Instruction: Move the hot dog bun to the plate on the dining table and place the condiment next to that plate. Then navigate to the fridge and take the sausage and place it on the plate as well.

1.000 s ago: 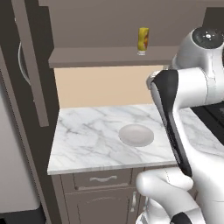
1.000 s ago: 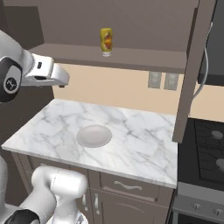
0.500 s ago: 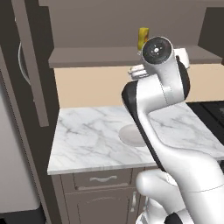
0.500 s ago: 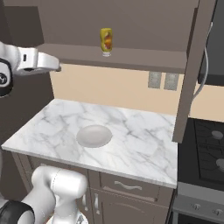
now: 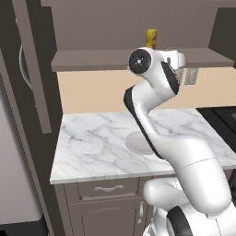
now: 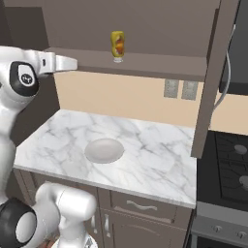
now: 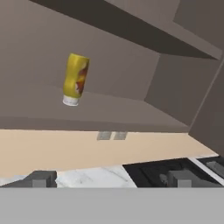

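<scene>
The condiment, a yellow bottle (image 6: 117, 45) standing cap-down, is on the brown shelf above the marble counter. It also appears as a yellow bottle (image 5: 151, 38) behind the arm and as a yellow bottle (image 7: 76, 78) at upper left in the hand view. My gripper (image 6: 72, 63) is raised to shelf height, left of the bottle and well short of it. In the hand view my gripper (image 7: 111, 179) is open with nothing between its fingertips (image 7: 41, 178). The hand (image 5: 177, 57) points right. The hot dog bun, sausage and dining-table plate are out of view.
A white round dish (image 6: 104, 150) sits on the marble counter (image 6: 150, 160), partly behind the arm as a dish (image 5: 133, 143). A black stove (image 6: 232, 164) adjoins on the right. A brown cabinet door hangs open above counter height. Wall outlets (image 6: 179, 89) are beneath the shelf.
The arm has swung round and lifted, bringing the hand up from below the shelf to shelf height. The jaws stayed open. Bottle and dish have not moved.
</scene>
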